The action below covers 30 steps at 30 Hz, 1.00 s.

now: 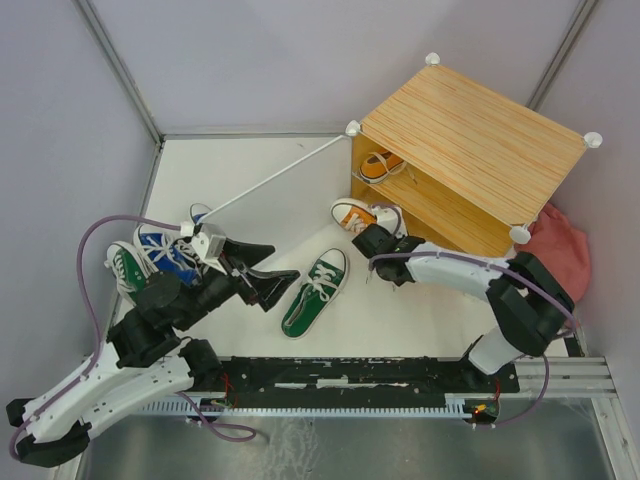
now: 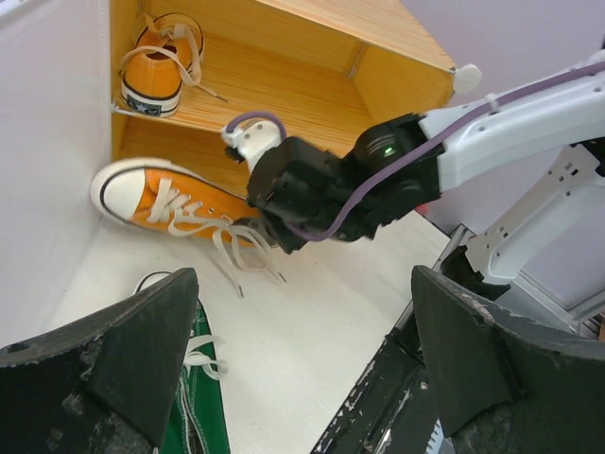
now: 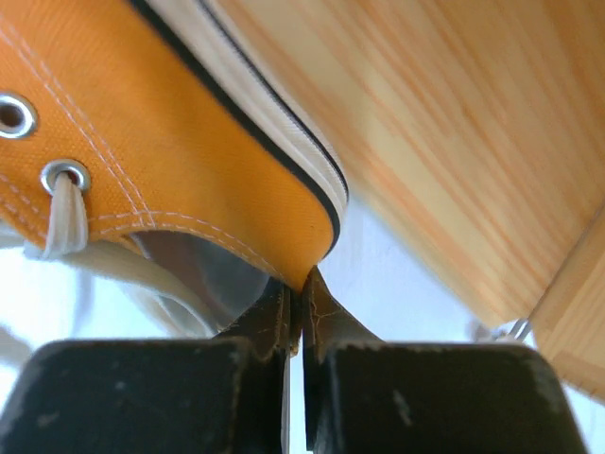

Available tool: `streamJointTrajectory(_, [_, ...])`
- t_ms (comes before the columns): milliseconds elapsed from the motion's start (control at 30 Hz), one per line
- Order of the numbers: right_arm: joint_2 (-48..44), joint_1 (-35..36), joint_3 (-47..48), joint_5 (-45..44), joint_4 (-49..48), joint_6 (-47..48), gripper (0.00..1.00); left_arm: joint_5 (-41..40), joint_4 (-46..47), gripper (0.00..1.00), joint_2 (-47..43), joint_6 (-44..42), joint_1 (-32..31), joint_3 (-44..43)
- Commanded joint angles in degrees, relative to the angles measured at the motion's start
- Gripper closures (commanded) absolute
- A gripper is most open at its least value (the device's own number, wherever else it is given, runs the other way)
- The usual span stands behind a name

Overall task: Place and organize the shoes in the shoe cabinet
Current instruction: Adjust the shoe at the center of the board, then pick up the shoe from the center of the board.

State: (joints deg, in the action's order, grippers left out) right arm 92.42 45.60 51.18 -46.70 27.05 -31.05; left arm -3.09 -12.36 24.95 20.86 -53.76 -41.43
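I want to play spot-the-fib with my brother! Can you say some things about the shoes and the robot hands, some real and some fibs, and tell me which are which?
1. One orange shoe sits inside the cabinet. True.
2. The right gripper is pinching a green shoe. False: it is shut on the heel edge of the second orange shoe, which lies on the table in front of the cabinet.
3. The left gripper is open and holds nothing. True.
4. The blue shoes are in the cabinet. False: they lie on the table at the left.
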Motion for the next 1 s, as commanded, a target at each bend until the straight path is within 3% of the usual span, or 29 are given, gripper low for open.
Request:
streamJointTrajectory(0, [-13.7, 0.4, 5.7, 17.2, 11.7, -7.1, 0.98, -1.6, -0.4, 0.01, -1.0, -2.4, 0.0, -1.2])
streamJointTrajectory(133, [-22.0, 0.4, 4.3, 37.4, 13.9, -15.1, 0.98, -2.0, -0.6, 0.01, -1.7, -2.4, 0.0, -1.2])
streamJointTrajectory(233, [-24.7, 0.9, -0.2, 44.7, 11.9, -21.9, 0.96, -2.0, -0.6, 0.01, -2.0, -2.2, 0.0, -0.8])
streamJointTrajectory(300, [-26.3, 1.3, -4.4, 47.7, 8.9, -24.1, 0.66, -2.0, -0.5, 0.01, -2.3, -2.0, 0.0, -0.5])
streamJointTrajectory(367, [-27.0, 1.9, -6.2, 49.4, 7.8, -22.7, 0.61, -2.2, -0.5, 0.01, -2.4, -2.0, 0.0, -0.1])
streamJointTrajectory(467, [-27.2, 5.4, -4.3, 43.6, 13.0, -17.9, 0.40, -2.6, -0.5, 0.01, -2.1, -1.9, 0.0, 0.0])
streamJointTrajectory(600, [-28.1, 8.5, -2.6, 38.0, 15.4, -9.3, 0.26, -2.5, -0.8, 0.01, -1.6, -2.0, 0.0, -0.1])
streamJointTrajectory(767, [-29.8, 13.1, -5.4, 32.7, 12.6, -0.5, 0.25, -2.7, -1.4, 0.01, -2.4, -1.7, 0.1, 0.7])
streamJointTrajectory(967, [-34.7, 13.1, -16.3, 29.0, -5.6, 3.6, 0.19, -3.1, -1.5, 0.01, -2.9, -1.3, 0.0, 1.3])
